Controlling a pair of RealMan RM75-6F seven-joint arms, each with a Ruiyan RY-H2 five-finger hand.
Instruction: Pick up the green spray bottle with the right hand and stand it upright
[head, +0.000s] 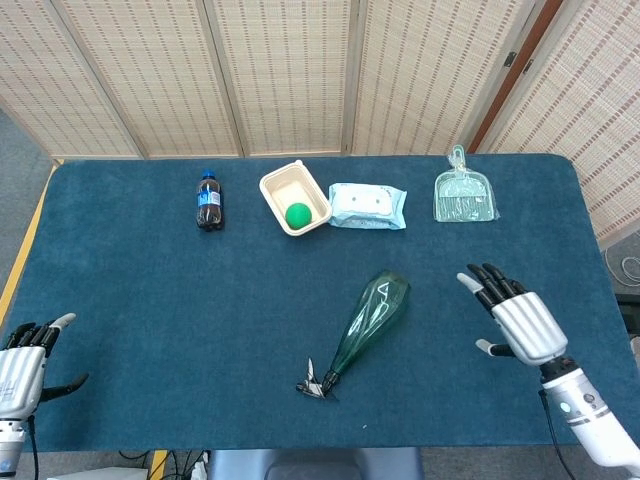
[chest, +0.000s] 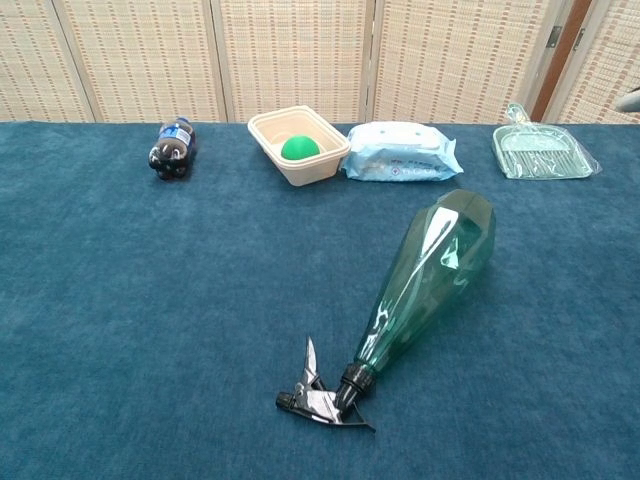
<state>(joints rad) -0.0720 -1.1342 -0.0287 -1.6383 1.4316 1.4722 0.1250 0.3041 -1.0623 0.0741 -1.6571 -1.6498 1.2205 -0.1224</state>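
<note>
while its fingers stretch apart and point up the table, the right hand (head: 518, 322) hovers over the blue cloth with nothing in it, its silver back facing up and the thumb sticking out to the left. its white forearm runs off the lower right corner of the head view. the hand sits well to the right of the green spray bottle (head: 368, 315) and does not touch it.

the bottle lies on its side near the middle of the table (head: 140, 300), wide base pointing up and right, black trigger nozzle (head: 317, 384) toward the near edge.

at the lower left corner the left hand (head: 22, 362) hovers beside the table edge, released too, fingers spread and empty.

along the far side stand a small cola bottle (head: 209, 201), a beige tray (head: 282, 186) with a green ball (head: 298, 215) inside, a pack of wipes (head: 367, 205) just beside the tray, and a clear dustpan (head: 464, 190) further right.

only the head view shows either hand clearly. the chest view gives the spray bottle (chest: 430, 273) close up, its nozzle (chest: 320, 393) flat on the cloth, with a pale sliver at its right edge that i cannot identify.
</note>
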